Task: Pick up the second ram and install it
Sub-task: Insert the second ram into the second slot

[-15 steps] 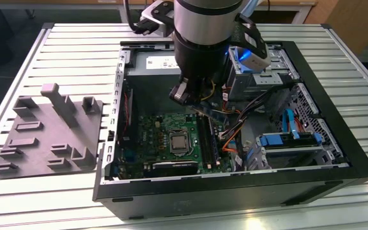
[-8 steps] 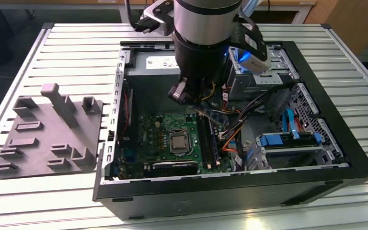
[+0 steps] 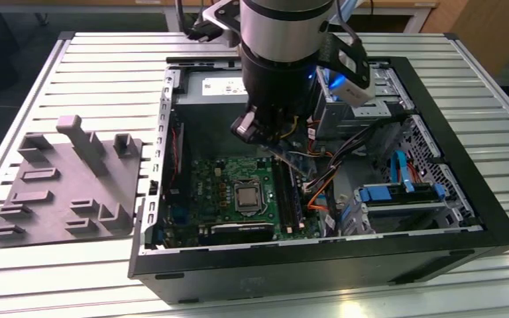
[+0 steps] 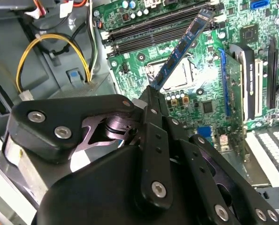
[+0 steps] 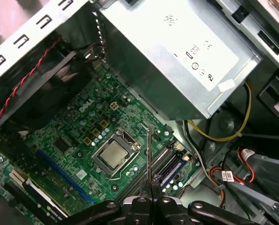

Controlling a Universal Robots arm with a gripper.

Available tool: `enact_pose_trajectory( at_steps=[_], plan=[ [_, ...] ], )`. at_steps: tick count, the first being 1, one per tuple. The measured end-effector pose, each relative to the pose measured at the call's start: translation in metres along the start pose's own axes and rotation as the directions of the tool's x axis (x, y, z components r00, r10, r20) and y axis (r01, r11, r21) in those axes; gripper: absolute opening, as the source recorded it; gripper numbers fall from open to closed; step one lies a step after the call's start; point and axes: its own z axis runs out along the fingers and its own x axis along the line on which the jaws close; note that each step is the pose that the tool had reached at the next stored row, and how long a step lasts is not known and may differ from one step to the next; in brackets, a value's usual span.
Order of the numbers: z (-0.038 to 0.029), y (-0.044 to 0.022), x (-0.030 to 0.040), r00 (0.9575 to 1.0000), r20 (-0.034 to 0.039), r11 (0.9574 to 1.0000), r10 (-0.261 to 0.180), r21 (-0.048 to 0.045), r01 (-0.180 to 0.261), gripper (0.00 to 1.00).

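Plainly, nothing at the exterior view's left is in play: the grey moulded tray [image 3: 69, 192] sits on the slatted counter [image 3: 104, 59], right beside the open computer case [image 3: 325, 268]. Toward the centre, the arm reaches into the case over the motherboard [image 3: 219, 179]. The hand [image 4: 153, 92] is clamped on one end of the second ram [image 4: 182, 46]. In the second wrist view the stick juts out on a slant above the board, pointing toward the black memory slots [image 4: 160, 27]. It appears to hang clear of them and is not seated.

The main risk, I judge, is that slant. If the stick meets a slot skewed, or with its notch off the key, pressing could jam an edge, bend contacts or twist it in the narrow grip. Further right in the exterior view, orange cables [image 3: 315, 192] lie just beside the slots and could snag the hand or the stick on a descent.
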Motion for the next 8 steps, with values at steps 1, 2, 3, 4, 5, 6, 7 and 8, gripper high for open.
enact_pose_trajectory(
  at_steps=[1,2,3,4,5,6,7,8],
  plan=[
    [0.0,0.0,0.0,0.9999,0.0007,0.9999,0.011,0.0013,-0.011,0.12],
    [0.0,0.0,0.0,0.9998,0.0014,0.9998,0.022,0.0026,-0.022,0.12],
    [0.0,0.0,0.0,0.9995,0.0021,0.9995,0.033,0.0038,-0.033,0.12],
    [0.0,0.0,0.0,0.9991,0.0028,0.9991,0.043,0.005,-0.043,0.12],
    [0.0,0.0,0.0,0.9986,0.0035,0.9986,0.053,0.0061,-0.053,0.12],
    [0.0001,0.0,0.0,0.998,0.0042,0.998,0.063,0.0072,-0.063,0.12],
    [0.0,0.0,0.0,0.9973,0.0049,0.9973,0.073,0.0084,-0.074,0.12],
    [0.0,0.0,0.0,0.9965,0.0056,0.9965,0.083,0.0095,-0.083,0.12]
  ],
)
